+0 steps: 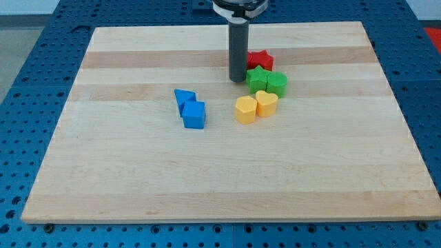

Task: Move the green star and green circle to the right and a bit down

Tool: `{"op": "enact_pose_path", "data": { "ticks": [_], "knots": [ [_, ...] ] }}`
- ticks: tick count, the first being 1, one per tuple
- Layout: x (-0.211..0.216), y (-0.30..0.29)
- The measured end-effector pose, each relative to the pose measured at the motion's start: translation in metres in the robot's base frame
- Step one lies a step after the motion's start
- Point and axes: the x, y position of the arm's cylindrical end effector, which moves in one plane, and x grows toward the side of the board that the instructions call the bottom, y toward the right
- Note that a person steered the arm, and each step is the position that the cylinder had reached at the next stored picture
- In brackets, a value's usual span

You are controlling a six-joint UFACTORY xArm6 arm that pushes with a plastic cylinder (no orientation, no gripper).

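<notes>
Dark rod's tip (238, 79) planted on wooden board (138, 179), touching left edge of green star block (257, 78); green circle block (277, 83) just right of star. No fingers fitted.

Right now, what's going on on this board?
My tip sits just to the view's left of the green star, with the green circle against the star's right side. A red star sits above them, two yellow blocks below, and two blue blocks off to the left.
</notes>
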Motion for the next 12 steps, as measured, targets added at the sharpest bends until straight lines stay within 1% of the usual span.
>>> {"op": "enact_pose_path", "data": {
  "ticks": [5,6,9,10,11,12],
  "knots": [
    [0.000,0.028],
    [0.011,0.047],
    [0.015,0.077],
    [0.021,0.086],
    [0.043,0.089],
    [0.052,0.089]
  ]
}}
